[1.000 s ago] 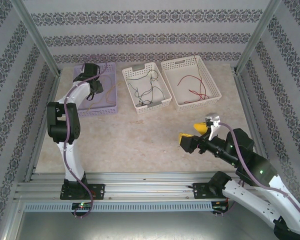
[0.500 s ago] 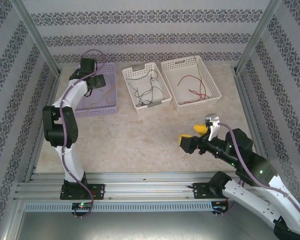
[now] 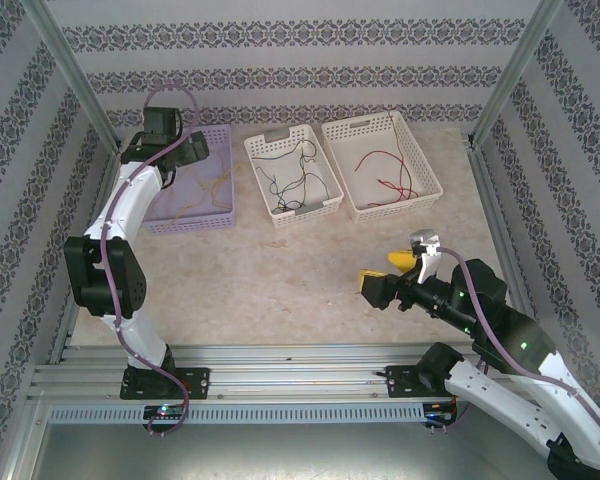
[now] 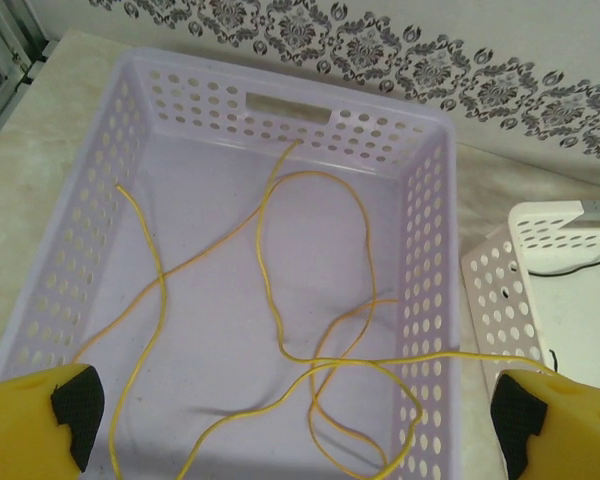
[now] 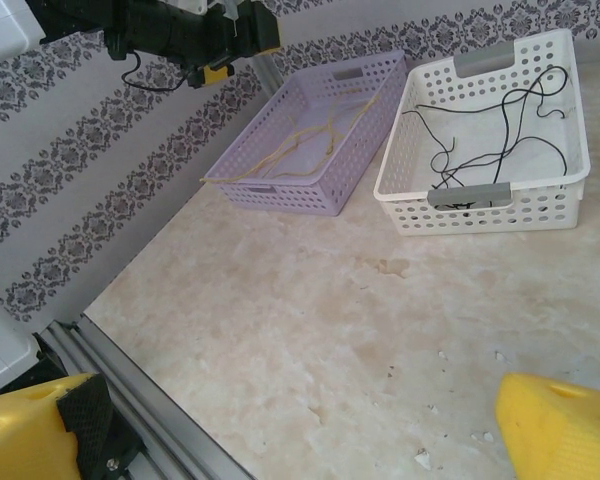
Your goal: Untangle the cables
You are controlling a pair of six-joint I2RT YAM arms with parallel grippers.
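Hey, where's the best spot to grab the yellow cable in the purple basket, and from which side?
Probably where the yellow cable appears to cross the right-hand wall of the purple basket: there it sits off the floor, so the left claw can close around it. Come straight down from above, since the walls block a sideways approach and much of the rest lies flat.

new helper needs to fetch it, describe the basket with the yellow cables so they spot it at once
Three perforated baskets stand in a row along the far edge of the table. Take the one at the left end. It is the only purple basket, holding loose yellow cables; the other two are white.
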